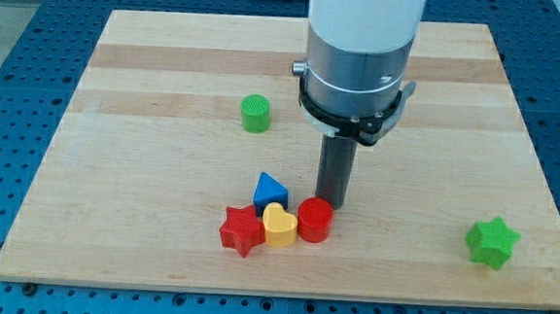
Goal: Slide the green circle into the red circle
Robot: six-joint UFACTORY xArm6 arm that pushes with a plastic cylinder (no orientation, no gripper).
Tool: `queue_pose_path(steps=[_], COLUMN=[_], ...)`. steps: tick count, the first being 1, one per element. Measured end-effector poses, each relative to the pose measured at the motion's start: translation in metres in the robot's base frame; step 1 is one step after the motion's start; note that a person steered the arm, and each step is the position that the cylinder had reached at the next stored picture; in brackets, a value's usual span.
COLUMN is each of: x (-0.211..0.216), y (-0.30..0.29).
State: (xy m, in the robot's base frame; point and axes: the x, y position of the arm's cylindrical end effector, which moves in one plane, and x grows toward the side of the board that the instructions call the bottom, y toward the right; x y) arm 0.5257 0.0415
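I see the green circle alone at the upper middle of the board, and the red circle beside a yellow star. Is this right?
Not quite. In the camera view the yellow block beside the red circle is a yellow heart, not a star. The green circle does stand alone at the upper middle of the board.

Bright, even light falls from above on the board (169, 63). Shadows are soft and short, hugging the base of each block, as under the green circle (255, 114). The white arm (365, 16) is almost blown out, with a mild sheen on its metal ring. Focus is sharp throughout, and the edges look straight
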Motion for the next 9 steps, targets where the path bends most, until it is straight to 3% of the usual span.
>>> queue_pose_path(steps=[2, 3, 4, 6, 7, 9], x=[0.002, -0.037, -0.057, -0.071, -0.112, -0.150], y=[0.000, 0.000, -0.026, -0.131, -0.173, -0.144])
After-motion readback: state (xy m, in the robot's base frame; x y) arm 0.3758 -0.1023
